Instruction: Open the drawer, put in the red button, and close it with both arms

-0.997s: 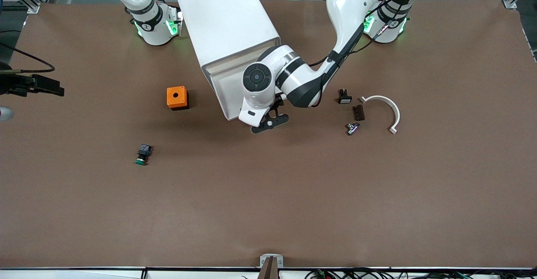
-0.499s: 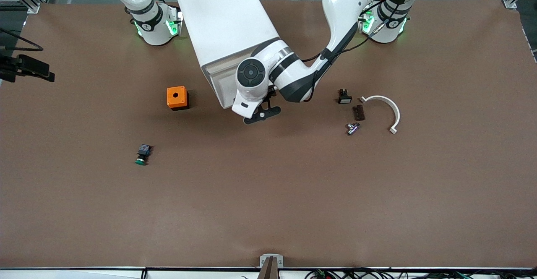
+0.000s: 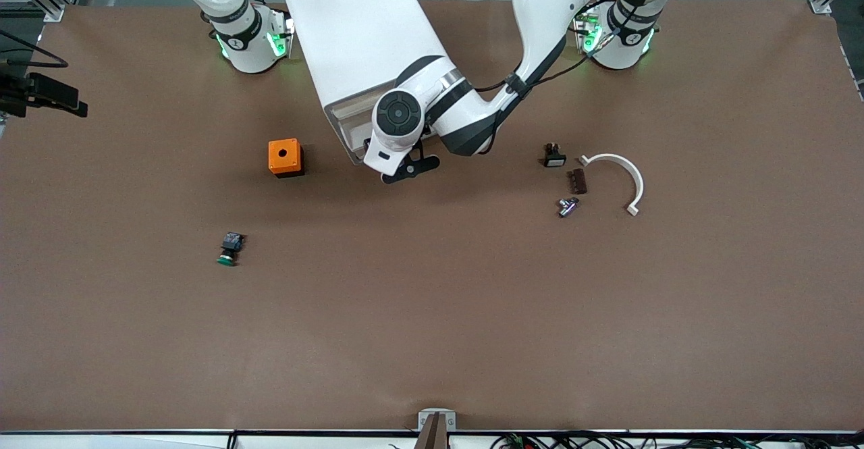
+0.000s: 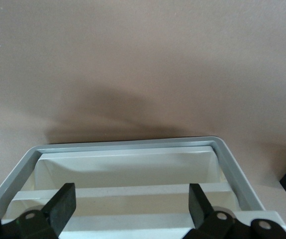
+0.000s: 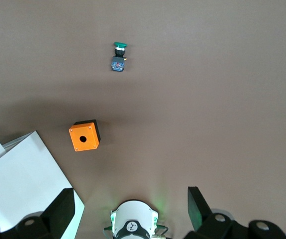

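Left gripper (image 4: 128, 209) agape at drawer (image 4: 133, 169) front — right gripper (image 5: 128, 209) waiting

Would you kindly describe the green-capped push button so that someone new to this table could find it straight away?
Start at the white cabinet between the two arm bases, then find the orange box with a hole beside it. The green-capped button lies alone, nearer the front camera than that box, on bare brown table. Its round green cap and dark body set it apart.
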